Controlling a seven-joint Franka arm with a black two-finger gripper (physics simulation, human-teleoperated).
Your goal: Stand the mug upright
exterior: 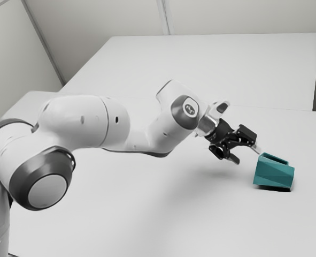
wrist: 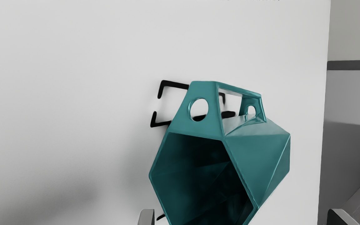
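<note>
Lying on its side on a white tabletop (exterior: 120,219): a teal, many-faceted mug (exterior: 274,172), at four o'clock from a black gripper (exterior: 247,155) in the exterior view. Released, with both fingers spread well apart and nothing clamped between them. Too close to call, whether touching or just short of touching, at the near fingertip and the rim's upper corner.

Seen from the wrist, between those parted fingertips: the mug's hexagonal mouth (wrist: 198,181), dark inside and turned toward the gripper. Roughly toward nine o'clock in the exterior view, by the same measure, with the angular handle (wrist: 206,90) up at twelve. Pierced by a round hole at the mouth end and by another at the far end, with an open gap between.

Scattered on the tabletop around and beneath the handle: thin black marks (wrist: 175,83), some bent like brackets, partly hidden by teal. Stretching in from nine o'clock in the exterior view: a white and grey robot arm (exterior: 77,123), bent at its joints. Cast below the gripper, toward seven o'clock: a soft shadow (exterior: 187,195). Farther off, toward twelve: a second pale surface (exterior: 216,59) before plain light walls (exterior: 93,21).
</note>
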